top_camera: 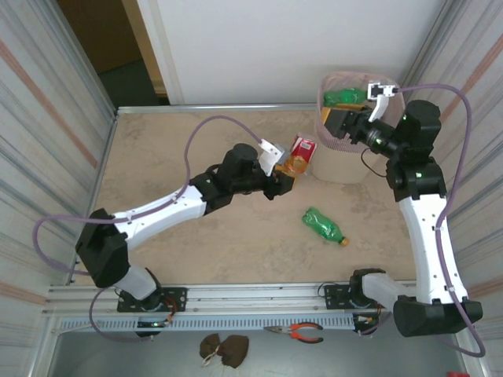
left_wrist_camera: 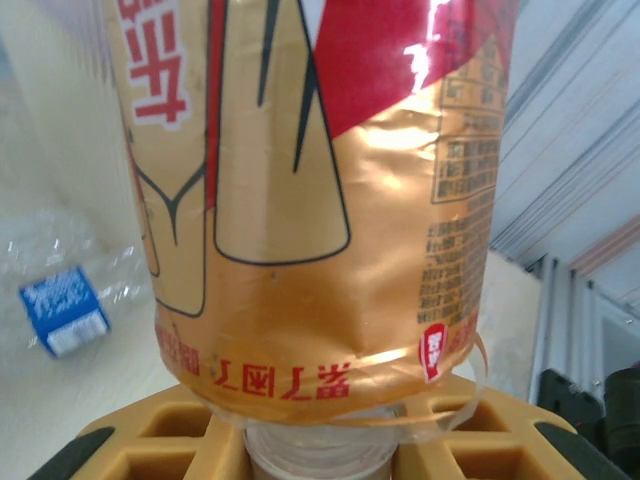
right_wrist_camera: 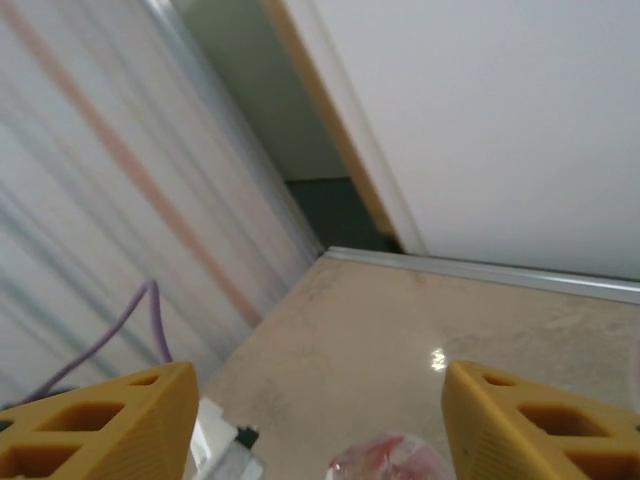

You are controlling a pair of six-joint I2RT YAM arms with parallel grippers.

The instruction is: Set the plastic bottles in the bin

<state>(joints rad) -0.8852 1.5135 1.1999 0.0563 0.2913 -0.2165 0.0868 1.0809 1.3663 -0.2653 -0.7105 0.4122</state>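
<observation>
The gold bottle (left_wrist_camera: 320,200) with the red label is clamped in the left claw (top_camera: 285,177). Its neck sits between the yellow fingers (left_wrist_camera: 150,440), and we think this grip near the cap is chosen so the body hangs free for the drop. Just beyond this claw stands the bin (top_camera: 338,166), so the bottle is raised beside the wall but not yet above the rim. The right claw (right_wrist_camera: 320,425) hovers over the bin with fingers wide apart and nothing between them. Under it, inside the pink liner, lies a green bottle (top_camera: 343,97). We judge this arm must give room before the left one can release. Another green bottle (top_camera: 324,225) lies on the table (top_camera: 196,236), nearer to the bases than both claws, and a clear bottle (left_wrist_camera: 65,312) with a blue label lies below the left claw. The table is beige and stone-like, with ribbed panels at both sides, a white wall behind and a dark doorway in the far left corner.
</observation>
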